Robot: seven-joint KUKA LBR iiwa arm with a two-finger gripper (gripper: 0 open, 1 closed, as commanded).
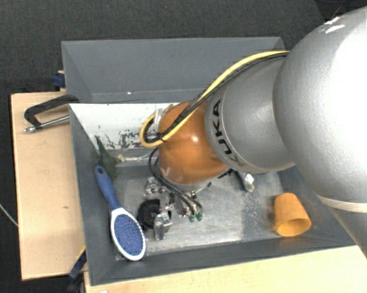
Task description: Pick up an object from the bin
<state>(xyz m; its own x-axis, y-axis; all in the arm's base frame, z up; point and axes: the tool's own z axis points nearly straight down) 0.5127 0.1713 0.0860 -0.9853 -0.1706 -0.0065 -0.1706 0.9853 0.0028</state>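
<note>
Camera view: the big grey arm comes in from the right. Its gripper (166, 210) is low down over the floor of the grey bin (180, 263), near the front and a bit left of the middle. A small black thing (148, 212) lies right at the gripper's left side, partly hidden by it. I cannot tell if the gripper is open or closed. Just left of the black thing lies a blue hairbrush (127, 232) with a white rim. An orange cup (290, 215) lies on its side, well apart at the right.
</note>
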